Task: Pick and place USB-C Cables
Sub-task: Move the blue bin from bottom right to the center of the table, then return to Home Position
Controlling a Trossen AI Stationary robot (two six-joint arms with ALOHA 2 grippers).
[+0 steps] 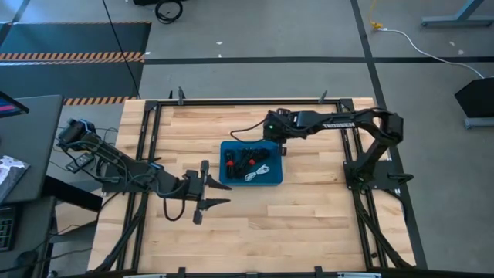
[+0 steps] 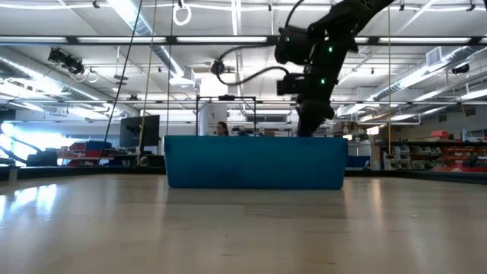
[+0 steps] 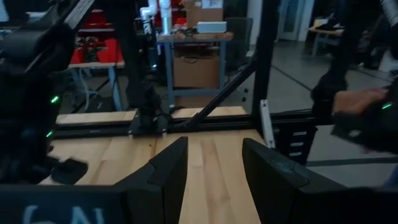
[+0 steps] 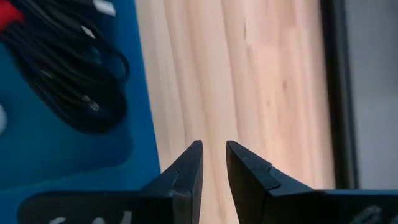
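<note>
High view: USB-C Cables (image 1: 248,164) lie bundled in the blue tray (image 1: 272,182), seemingly all placed, right gripper (image 1: 272,137) hanging over the tray's back edge, left gripper (image 1: 214,193) held part open above the table (image 1: 309,224) beside it. Left wrist view: fingers (image 3: 168,171) part open, empty. Right wrist view: right gripper (image 4: 213,162) nearly closed on nothing, black cables (image 4: 68,74) in the tray just beside, so probably just released.

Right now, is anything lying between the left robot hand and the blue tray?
No. In the high view, only bare wooden table separates the left gripper from the blue tray.
</note>
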